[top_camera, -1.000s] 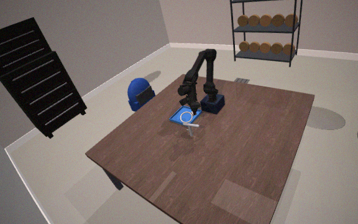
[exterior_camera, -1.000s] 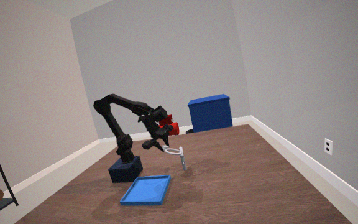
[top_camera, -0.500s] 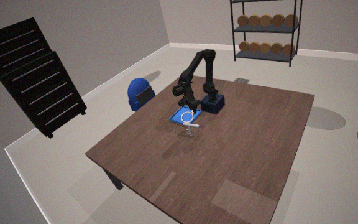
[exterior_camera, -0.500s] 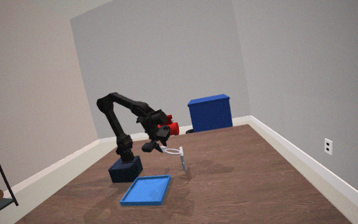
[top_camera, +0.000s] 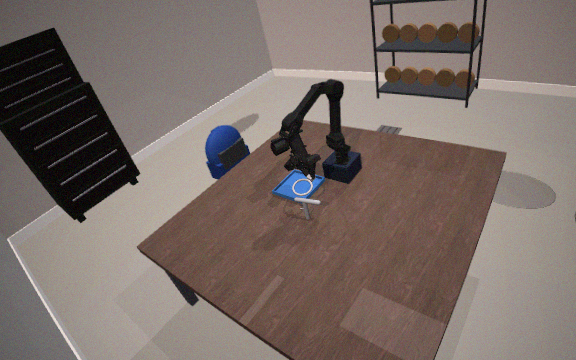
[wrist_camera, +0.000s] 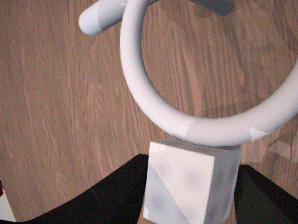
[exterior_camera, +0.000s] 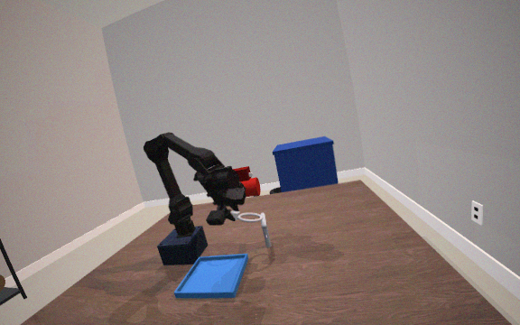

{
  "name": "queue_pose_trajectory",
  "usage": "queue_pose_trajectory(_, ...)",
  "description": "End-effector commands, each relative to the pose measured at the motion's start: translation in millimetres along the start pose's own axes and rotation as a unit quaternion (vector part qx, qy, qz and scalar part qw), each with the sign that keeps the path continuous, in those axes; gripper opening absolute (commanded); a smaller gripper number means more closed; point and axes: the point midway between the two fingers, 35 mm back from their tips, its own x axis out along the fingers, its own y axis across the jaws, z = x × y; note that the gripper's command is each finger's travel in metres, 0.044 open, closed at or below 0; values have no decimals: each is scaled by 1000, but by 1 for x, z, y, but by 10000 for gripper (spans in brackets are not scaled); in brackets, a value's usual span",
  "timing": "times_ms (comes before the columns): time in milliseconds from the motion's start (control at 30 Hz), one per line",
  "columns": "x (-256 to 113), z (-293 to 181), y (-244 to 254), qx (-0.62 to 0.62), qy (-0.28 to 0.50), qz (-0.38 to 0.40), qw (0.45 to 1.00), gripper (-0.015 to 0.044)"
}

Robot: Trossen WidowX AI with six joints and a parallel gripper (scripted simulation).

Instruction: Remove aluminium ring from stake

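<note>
The pale ring (top_camera: 293, 187) (exterior_camera: 251, 220) (wrist_camera: 215, 131) is in the air, roughly level with the stake's top. My gripper (top_camera: 310, 176) (exterior_camera: 233, 215) (wrist_camera: 193, 169) is shut on the ring's block-like tab, which shows between the dark fingers in the wrist view. The steel stake (top_camera: 307, 211) (exterior_camera: 266, 236) stands upright on the table. The ring is clear of its post and close beside its cross-bar (top_camera: 308, 201) (wrist_camera: 102, 17), which passes behind the ring in the wrist view. The blue tray (top_camera: 283, 189) (exterior_camera: 206, 295) lies empty on the table, lower than the ring.
The arm's dark base (top_camera: 340, 171) (exterior_camera: 182, 250) stands close to the tray. The wooden table (top_camera: 368, 250) (exterior_camera: 355, 253) carries the base, tray and stake. A blue bin (exterior_camera: 306, 164), a red object (exterior_camera: 251, 186) and a rack (top_camera: 425, 47) stand beyond the table.
</note>
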Motion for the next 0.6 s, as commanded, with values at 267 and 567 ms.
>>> queue_pose_trajectory(267, -12, 4, -5, -65, 0, 68, 996, 0)
queue_pose_trajectory(567, -23, 8, -9, -108, -18, 113, 988, 0)
